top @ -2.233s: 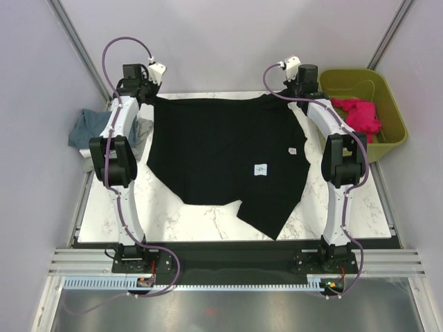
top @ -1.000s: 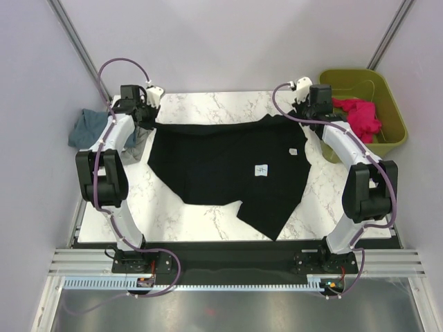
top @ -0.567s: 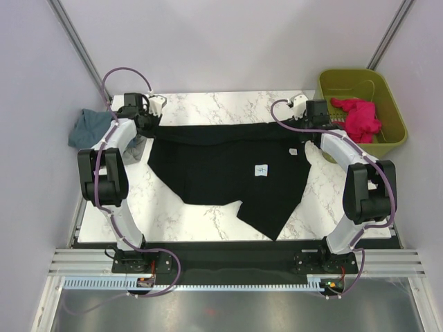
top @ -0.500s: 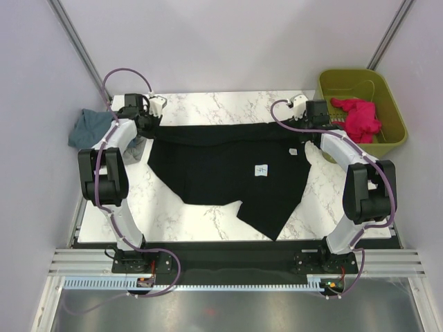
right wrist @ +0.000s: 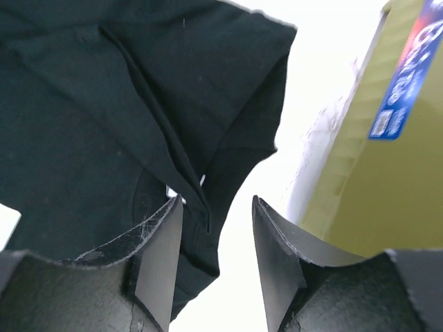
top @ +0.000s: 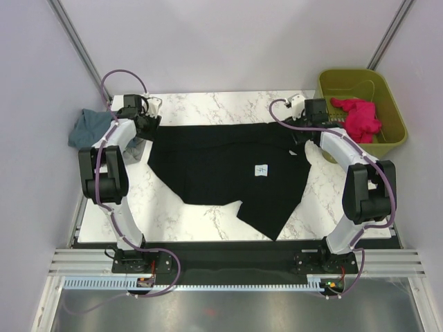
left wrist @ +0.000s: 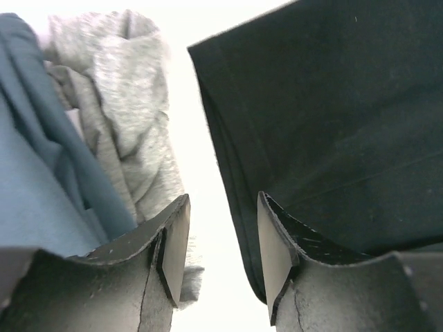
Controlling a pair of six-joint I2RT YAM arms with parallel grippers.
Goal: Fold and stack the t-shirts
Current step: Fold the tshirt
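From above, we cannot read the mark on the white label of the black t-shirt, and the left arm hides most of the grey t-shirt. At the left wrist, the teal-blue t-shirt runs off frame left. At the right wrist, the olive basket is cut off at right, its blue sticker too blurred to read.

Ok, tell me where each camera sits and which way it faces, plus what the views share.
Top external: above and behind the robot, looking down on the table; left arm and right arm show, bases at the bottom.
Left wrist: on the left arm, looking past the open left gripper at the edge of the black shirt and a grey shirt.
Right wrist: on the right arm, looking past the open right gripper at the black shirt's corner and the green basket.
Shared: the black shirt, in all three.
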